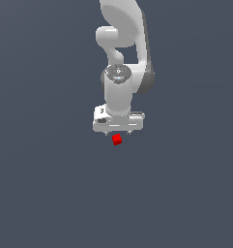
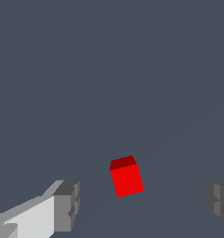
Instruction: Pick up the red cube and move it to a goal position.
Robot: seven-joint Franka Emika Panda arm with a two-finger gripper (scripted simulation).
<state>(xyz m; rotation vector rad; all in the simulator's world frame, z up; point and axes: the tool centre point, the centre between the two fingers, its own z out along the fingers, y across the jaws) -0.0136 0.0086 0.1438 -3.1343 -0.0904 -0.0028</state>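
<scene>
The red cube [image 1: 117, 140] is tiny and bright red and lies on the dark grey floor just below the white gripper hand. In the wrist view the red cube [image 2: 126, 177] sits between the two grey fingertips [image 2: 67, 206], nearer to that one, touching neither. My gripper [image 1: 118, 132] is open and wide apart, with the cube under its middle. In the wrist view the gripper [image 2: 142, 204] holds nothing. The fingers are mostly hidden behind the hand in the exterior view.
The white arm [image 1: 122, 58] rises above the gripper toward the top of the exterior view. A plain dark grey floor [image 1: 50, 184] surrounds the cube on all sides.
</scene>
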